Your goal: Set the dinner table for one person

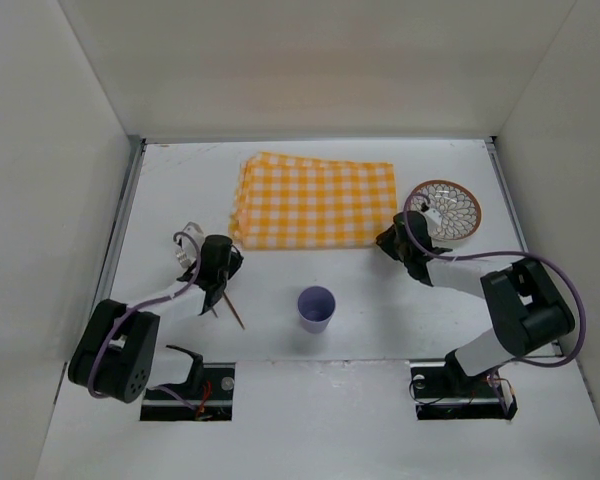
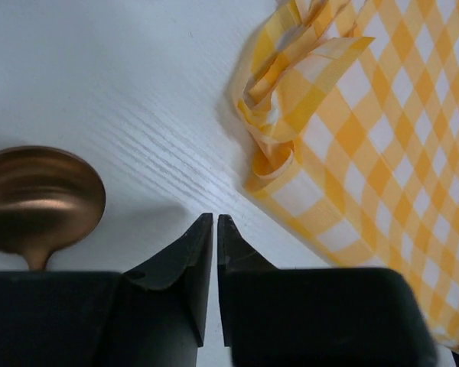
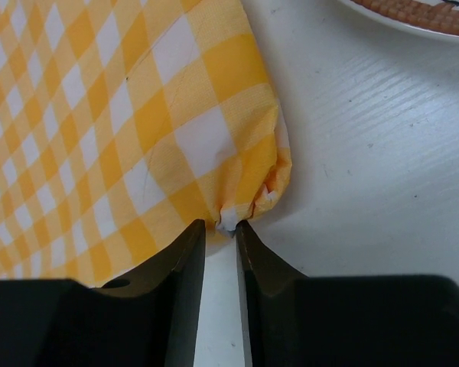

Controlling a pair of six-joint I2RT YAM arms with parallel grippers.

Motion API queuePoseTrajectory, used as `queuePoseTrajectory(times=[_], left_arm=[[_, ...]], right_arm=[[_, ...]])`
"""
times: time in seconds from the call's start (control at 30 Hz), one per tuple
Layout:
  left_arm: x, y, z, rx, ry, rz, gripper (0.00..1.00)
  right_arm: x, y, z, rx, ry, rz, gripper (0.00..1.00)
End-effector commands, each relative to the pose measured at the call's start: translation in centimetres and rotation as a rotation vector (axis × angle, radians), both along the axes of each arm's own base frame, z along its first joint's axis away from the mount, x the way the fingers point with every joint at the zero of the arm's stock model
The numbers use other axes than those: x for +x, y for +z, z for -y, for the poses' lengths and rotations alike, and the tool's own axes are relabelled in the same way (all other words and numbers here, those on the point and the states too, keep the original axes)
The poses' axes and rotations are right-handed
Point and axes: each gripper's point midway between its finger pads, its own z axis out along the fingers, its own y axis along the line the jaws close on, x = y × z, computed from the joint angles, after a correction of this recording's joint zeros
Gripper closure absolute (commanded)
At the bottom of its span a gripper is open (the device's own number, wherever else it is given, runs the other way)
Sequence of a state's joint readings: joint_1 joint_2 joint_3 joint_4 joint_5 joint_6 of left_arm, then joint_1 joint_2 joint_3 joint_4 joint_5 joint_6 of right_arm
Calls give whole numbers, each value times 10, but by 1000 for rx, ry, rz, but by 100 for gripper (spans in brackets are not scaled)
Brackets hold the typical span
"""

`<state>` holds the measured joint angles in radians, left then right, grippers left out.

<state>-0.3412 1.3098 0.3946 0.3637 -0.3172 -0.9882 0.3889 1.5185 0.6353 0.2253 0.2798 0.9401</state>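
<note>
The dinner table is the white top that fills the floor of the enclosure, and everything else lies on it. A yellow-and-white checked cloth sits toward its far side, folded in layers, its near left corner rumpled and splayed. The right gripper is clenched on the cloth's near right corner, with only a small tuck of fabric caught between its tips. The left gripper hangs just beside the rumpled corner, its jaws closed to a sliver with nothing between them. A copper spoon lies on the table next to it. A patterned plate rests just to the right of the cloth, and a purple cup stands near the middle of the table.

The pinch is shallow, so I judge a pull could slip it free or lift only the top layer. Dragging the cloth right could nudge the plate. The left jaws must part before they can take the loose corner
</note>
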Motion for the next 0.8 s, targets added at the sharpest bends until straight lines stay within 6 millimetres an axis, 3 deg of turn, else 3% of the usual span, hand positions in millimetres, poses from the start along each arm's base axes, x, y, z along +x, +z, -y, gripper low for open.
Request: queuePoseTrajectory(times=[0.0,0.1,0.23,0.4,0.57,0.77], left_arm=[[-6,11,-2,-8,10,33,92],[-2,26,13,0,-56,46,73],[7,34,33,-6,-102,55,50],[30,24,33,3,-69,34,47],[53,8,28,-2,-41,2,54],[61,-6,15,-16,4,-14,93]], right_arm=[[-4,5,-6,18,18,23,66],[-4,19,-2,7,13,59,36],[-3,27,0,1,12,83,33],[-3,25,-5,3,23,87,32],[-5,23,-5,6,27,88,32],[-9,28,-3,5,32,106,31]])
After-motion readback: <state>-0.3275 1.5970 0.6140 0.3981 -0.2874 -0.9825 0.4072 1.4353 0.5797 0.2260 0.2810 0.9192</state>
